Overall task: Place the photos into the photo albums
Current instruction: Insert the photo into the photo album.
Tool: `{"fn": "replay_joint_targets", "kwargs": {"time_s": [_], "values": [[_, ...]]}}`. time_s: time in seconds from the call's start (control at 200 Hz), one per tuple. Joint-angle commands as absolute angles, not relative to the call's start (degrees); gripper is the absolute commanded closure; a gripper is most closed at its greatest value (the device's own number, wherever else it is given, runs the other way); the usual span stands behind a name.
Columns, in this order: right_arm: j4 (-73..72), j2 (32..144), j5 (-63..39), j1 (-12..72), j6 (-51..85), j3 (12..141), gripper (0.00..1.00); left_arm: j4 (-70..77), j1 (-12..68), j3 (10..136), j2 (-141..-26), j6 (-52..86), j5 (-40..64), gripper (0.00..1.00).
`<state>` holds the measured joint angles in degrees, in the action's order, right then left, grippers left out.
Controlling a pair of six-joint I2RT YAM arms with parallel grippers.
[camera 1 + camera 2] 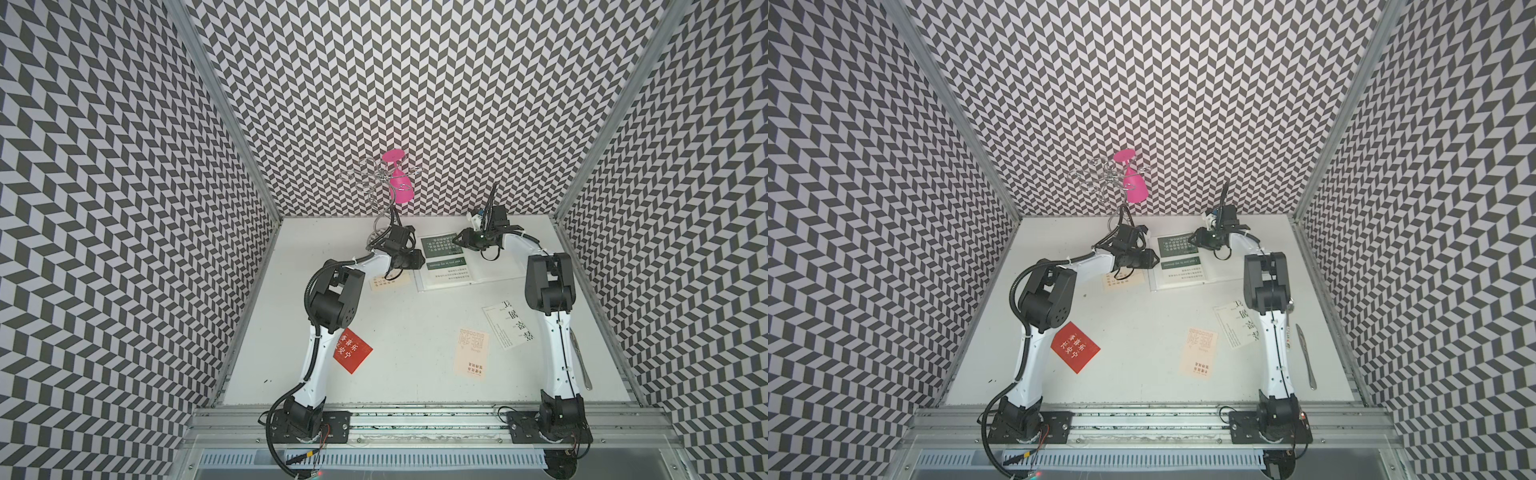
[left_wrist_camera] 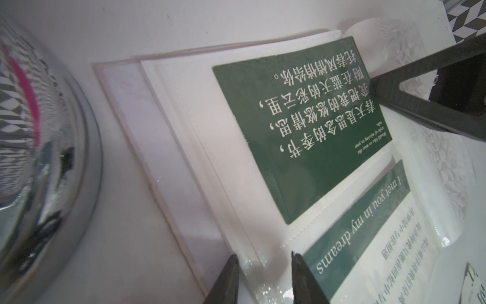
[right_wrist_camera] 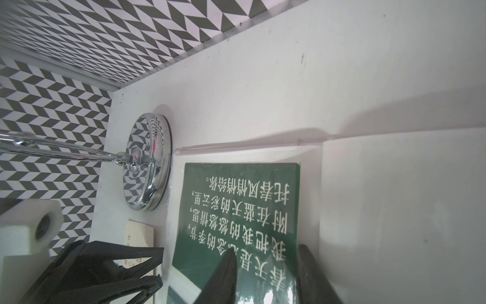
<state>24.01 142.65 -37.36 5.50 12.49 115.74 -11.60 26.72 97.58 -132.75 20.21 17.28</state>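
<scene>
The photo album (image 1: 490,266) (image 1: 1223,266) lies open at the table's back middle. A dark green photo (image 1: 440,247) (image 2: 289,126) (image 3: 236,205) sits in its upper sleeve, a white one with a green band (image 1: 446,272) (image 2: 363,229) below. My left gripper (image 1: 420,262) (image 2: 263,255) is open, straddling the album's left page edge. My right gripper (image 1: 457,241) (image 3: 267,248) is open over the green photo's right edge. Loose on the table: a red photo (image 1: 353,351), a peach one (image 1: 471,353), a cream one (image 1: 384,284) under the left wrist, and a white one with black characters (image 1: 509,324) partly under the right arm.
A chrome stand (image 3: 147,163) (image 2: 39,131) holding a pink glass (image 1: 401,187) stands just left of the album, close to my left wrist. A metal utensil (image 1: 582,357) lies along the right edge. Patterned walls close in the back and both sides.
</scene>
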Motion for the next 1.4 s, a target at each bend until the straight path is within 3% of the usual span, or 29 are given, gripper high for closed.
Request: {"fn": "replay_joint_targets", "kwargs": {"time_s": [0.0, 0.426, 0.586, 0.726, 0.971, 1.162, 1.397], "values": [[22.6, 140.9, -41.4, 5.7, 12.5, 114.6, 0.63, -13.3, 28.1, 96.5, -134.1, 20.6, 19.0, 0.65], [23.9, 137.3, -37.7, 4.3, 13.4, 115.3, 0.61, -13.4, 27.9, 96.8, -132.8, 20.9, 19.6, 0.65], [24.3, 132.1, -33.6, 2.5, 13.9, 113.7, 0.55, -13.6, 27.6, 97.2, -130.7, 20.7, 19.2, 0.64], [22.4, 125.2, -25.2, 0.5, 13.7, 106.0, 0.50, -14.1, 27.6, 97.5, -128.7, 20.1, 18.5, 0.64], [17.2, 113.1, -5.9, -0.9, 12.9, 87.8, 0.34, -13.2, 29.5, 94.9, -124.7, 20.3, 18.5, 0.62], [13.1, 110.4, -1.8, -0.9, 13.1, 78.5, 0.32, -11.2, 31.4, 90.2, -121.9, 19.2, 18.5, 0.59], [13.4, 114.9, -0.1, -0.9, 12.4, 78.3, 0.31, -10.9, 31.8, 89.1, -121.9, 17.9, 20.2, 0.58]]}}
